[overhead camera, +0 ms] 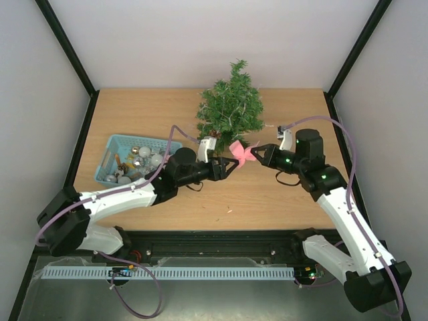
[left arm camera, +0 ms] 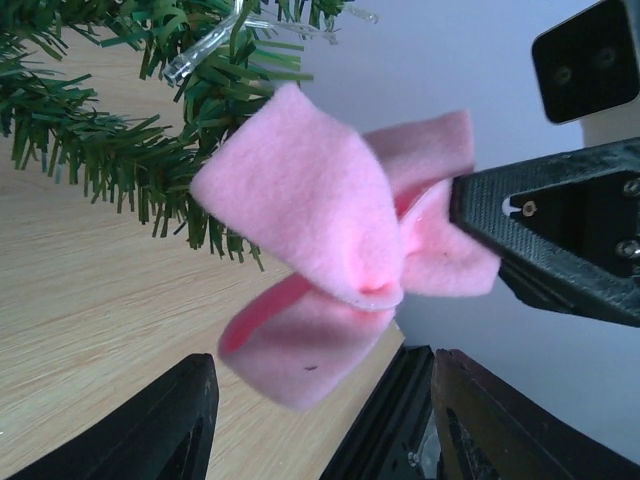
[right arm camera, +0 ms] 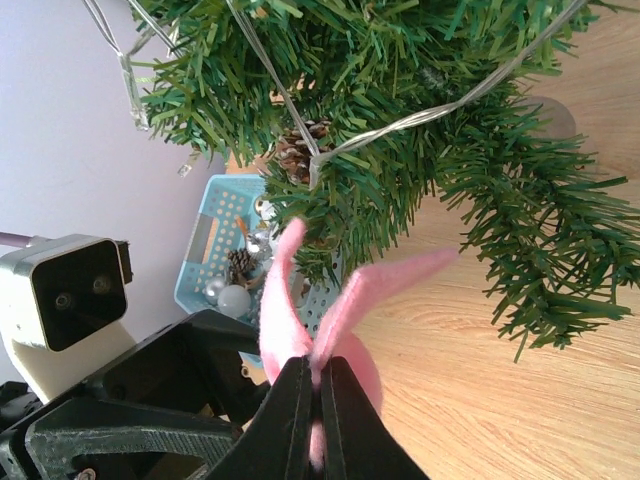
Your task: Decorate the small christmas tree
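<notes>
- The small christmas tree [overhead camera: 231,105] stands upright on the far middle of the table [overhead camera: 281,197], slightly right of centre. From above its branches hide its foot.
- A clear light string [right arm camera: 440,105] runs through the branches. A pine cone [right arm camera: 298,150] sits half buried in the needles, and I only see it from the right wrist.
- A pink felt bow [overhead camera: 241,152] hangs in the air just near of the tree's lower branches. I cannot tell whether it brushes the needles.
- My right gripper [right arm camera: 312,400] is pinched tight on the bow's right side, fingers pressed together with felt lobes fanning out above.
- My left gripper [overhead camera: 233,163] comes in from the left with its fingers spread apart. The bow's lower lobe sits between them in the left wrist view, and I see no contact.
- The frame's lower edge cuts off both left fingers in the left wrist view.
- A teal basket [overhead camera: 137,138] lies well left of the tree. It holds silvery ornaments [overhead camera: 140,160] too small to sort, and the left arm partly covers them.
</notes>
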Controlling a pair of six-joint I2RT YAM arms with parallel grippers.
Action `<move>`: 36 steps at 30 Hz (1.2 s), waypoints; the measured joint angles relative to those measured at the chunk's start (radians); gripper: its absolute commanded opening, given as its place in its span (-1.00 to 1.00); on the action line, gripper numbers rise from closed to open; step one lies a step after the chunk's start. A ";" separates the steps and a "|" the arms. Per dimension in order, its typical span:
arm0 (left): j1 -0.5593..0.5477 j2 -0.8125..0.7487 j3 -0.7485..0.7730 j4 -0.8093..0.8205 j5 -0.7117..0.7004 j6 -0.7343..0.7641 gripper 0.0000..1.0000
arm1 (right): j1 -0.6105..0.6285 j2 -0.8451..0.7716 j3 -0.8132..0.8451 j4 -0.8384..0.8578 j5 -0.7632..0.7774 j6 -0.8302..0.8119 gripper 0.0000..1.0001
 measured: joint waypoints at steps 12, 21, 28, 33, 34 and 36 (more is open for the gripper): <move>-0.002 0.071 -0.074 0.151 0.006 -0.058 -0.52 | 0.000 0.000 -0.035 0.028 -0.015 0.000 -0.97; -0.002 0.092 -0.076 0.188 -0.015 -0.068 -0.95 | 0.000 0.000 -0.053 0.042 -0.014 0.000 -0.97; -0.002 0.134 -0.050 0.178 -0.072 -0.068 -0.95 | 0.000 0.035 -0.053 0.053 0.027 0.000 -0.97; -0.002 0.188 0.016 0.141 -0.122 -0.067 -0.95 | 0.000 0.084 -0.052 0.075 0.066 0.000 -0.97; -0.002 0.193 0.024 0.137 -0.132 -0.066 -0.95 | 0.000 0.095 -0.051 0.080 0.074 0.000 -0.97; -0.002 0.199 0.040 0.121 -0.156 -0.066 -0.95 | 0.000 0.116 -0.045 0.089 0.087 0.000 -0.97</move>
